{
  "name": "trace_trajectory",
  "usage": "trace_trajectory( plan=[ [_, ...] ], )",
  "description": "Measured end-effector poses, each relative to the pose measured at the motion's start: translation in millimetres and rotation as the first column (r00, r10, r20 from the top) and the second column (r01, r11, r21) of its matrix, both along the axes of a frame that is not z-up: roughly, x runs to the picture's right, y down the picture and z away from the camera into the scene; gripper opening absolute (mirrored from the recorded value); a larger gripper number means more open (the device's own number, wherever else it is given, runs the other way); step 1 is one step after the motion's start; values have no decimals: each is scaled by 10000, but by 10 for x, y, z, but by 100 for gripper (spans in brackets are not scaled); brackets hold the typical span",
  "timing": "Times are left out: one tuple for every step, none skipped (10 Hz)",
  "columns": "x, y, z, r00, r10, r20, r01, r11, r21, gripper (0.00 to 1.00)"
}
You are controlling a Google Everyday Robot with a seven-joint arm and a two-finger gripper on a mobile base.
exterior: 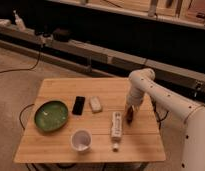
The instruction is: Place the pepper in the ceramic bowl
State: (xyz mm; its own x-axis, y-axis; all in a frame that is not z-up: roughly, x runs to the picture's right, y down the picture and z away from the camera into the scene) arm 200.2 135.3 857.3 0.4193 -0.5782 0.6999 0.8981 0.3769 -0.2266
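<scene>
Gripper (129, 109) hanging low over pepper (130, 118), just beside white bottle (116, 127); grip state: cannot tell. Pepper axis seemingly running near-to-far on bench (61, 150). Ceramic bowl (51, 115) lying well apart, beyond bottle, at opposite end.

Wooden table (56, 90) set on beige carpet floor (13, 97). Dark wall (121, 30) seen behind; long low rail (96, 52) run along it. Black cable (25, 68) laid on floor. Dim warm light. Over table right side, hand (129, 111) held low.
</scene>
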Motion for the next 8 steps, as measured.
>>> trace_trajectory(
  plan=[
    [84,-66,-127,9993,319,-174,-318,9995,14,39],
    [166,-166,-260,9978,563,-345,-559,9984,118,39],
    [245,-334,-431,9953,840,-484,-825,9961,325,39],
    [285,-519,-567,9929,1072,-510,-1043,9929,573,39],
    [271,-685,-646,9918,1192,-468,-1152,9901,801,39],
    [196,-904,-706,9918,1240,-312,-1199,9865,1115,39],
    [-10,-1133,-720,9935,1137,53,-1133,9837,1395,39],
    [-371,-1381,-681,9930,987,642,-1085,9789,1731,39]
  ],
)
